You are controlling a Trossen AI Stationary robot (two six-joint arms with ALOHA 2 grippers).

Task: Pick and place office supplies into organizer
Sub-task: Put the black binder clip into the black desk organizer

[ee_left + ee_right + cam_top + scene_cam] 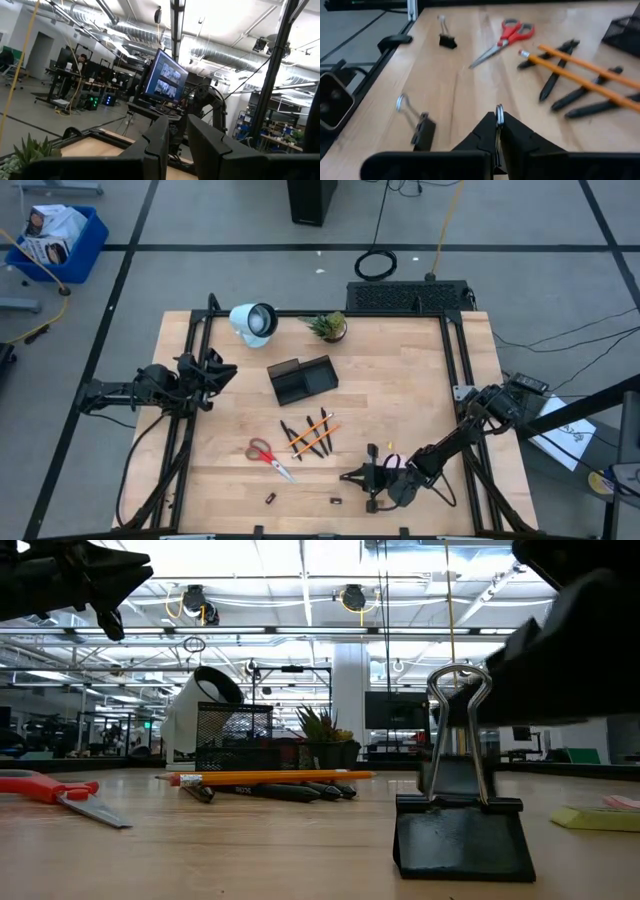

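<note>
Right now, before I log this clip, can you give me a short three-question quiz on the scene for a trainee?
1. True or false: the right pincer is shut on a binder clip.
2. How many orange pencils are in view? A) one B) two C) four
3. Fill in: the red-handled scissors are not in the organizer; they lie on the ___.

Key: 1 true; 2 B; 3 table.
</note>
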